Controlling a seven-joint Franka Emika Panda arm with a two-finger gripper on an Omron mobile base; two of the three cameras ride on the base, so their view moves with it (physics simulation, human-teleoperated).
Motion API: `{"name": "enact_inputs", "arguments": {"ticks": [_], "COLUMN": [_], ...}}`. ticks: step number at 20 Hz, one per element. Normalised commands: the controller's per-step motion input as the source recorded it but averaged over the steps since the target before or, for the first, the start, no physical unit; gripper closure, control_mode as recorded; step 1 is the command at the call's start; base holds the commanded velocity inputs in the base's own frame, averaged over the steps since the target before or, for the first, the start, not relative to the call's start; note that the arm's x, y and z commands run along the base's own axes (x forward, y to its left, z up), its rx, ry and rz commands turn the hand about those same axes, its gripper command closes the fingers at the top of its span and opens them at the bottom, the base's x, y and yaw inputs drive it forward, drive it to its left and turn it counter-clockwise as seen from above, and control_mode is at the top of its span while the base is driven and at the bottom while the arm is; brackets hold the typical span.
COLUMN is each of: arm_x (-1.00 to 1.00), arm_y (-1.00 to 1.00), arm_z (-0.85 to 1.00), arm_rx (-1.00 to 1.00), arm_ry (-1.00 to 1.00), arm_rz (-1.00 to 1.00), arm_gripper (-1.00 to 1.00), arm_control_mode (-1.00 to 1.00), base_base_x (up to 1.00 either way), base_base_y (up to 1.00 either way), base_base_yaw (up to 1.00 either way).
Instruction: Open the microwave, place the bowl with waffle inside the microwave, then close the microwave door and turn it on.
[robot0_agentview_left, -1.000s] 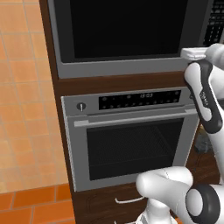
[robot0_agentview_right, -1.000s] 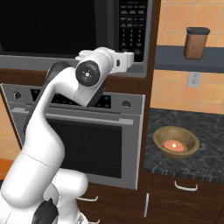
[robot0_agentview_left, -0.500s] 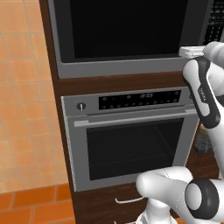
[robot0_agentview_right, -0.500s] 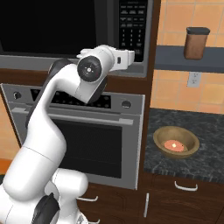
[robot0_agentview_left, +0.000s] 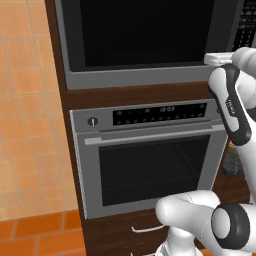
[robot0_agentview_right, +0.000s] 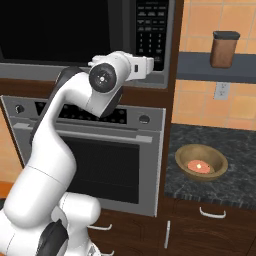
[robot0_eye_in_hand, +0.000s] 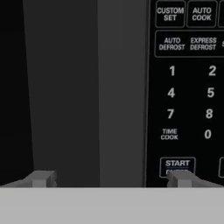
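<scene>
Microwave (robot0_agentview_right: 85, 35) fills the upper part of both base views, built into dark wood above the silver oven (robot0_agentview_left: 147, 160), and its door (robot0_agentview_left: 140, 37) is shut. On my hand view the gripper (robot0_eye_in_hand: 111, 178) sits at the bottom of the frame, right up against the front panel: one fingertip (robot0_eye_in_hand: 43, 178) is low on the left before the dark vertical bar handle (robot0_eye_in_hand: 65, 92), the other low on the right just under the START button (robot0_eye_in_hand: 177, 164) of the keypad (robot0_eye_in_hand: 188, 87). The jaws are spread wide and I see the door's dark vertical handle between them. In the right base view the hand is at the upper centre, pointing forward at the microwave's front; in the left base view I see the wrist at the upper right edge. Compared with half a second ago the hand has crept slightly closer to the microwave's lower right corner, and the base has not shifted. The microwave shows a black glass front edged in silver-grey, with white-lettered buttons on black. The bowl (robot0_agentview_right: 201, 162) with the waffle (robot0_agentview_right: 198, 166) sits on the dark speckled counter (robot0_agentview_right: 235, 165) at the right of the right base view, well apart from the hand, below a shelf holding a brown canister (robot0_agentview_right: 224, 49).
</scene>
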Motion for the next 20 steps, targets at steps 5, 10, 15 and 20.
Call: {"name": "enact_inputs", "arguments": {"ticks": [5,10,15,20], "arm_x": [0.00,0.00,-0.01,-0.75], "arm_y": [0.00,0.00,0.00,0.02], "arm_z": [0.00,0.00,0.00,0.00], "arm_rx": [0.00,0.00,0.00,0.00], "arm_ry": [0.00,0.00,0.00,0.00], "arm_rz": [0.00,0.00,0.00,0.00], "arm_gripper": [1.00,1.00,1.00,1.00], "arm_control_mode": [-1.00,-1.00,-1.00,-1.00], "base_base_x": [0.00,0.00,0.00,0.00], "base_base_y": [0.00,0.00,0.00,0.00], "base_base_yaw": [0.00,0.00,0.00,0.00]}}
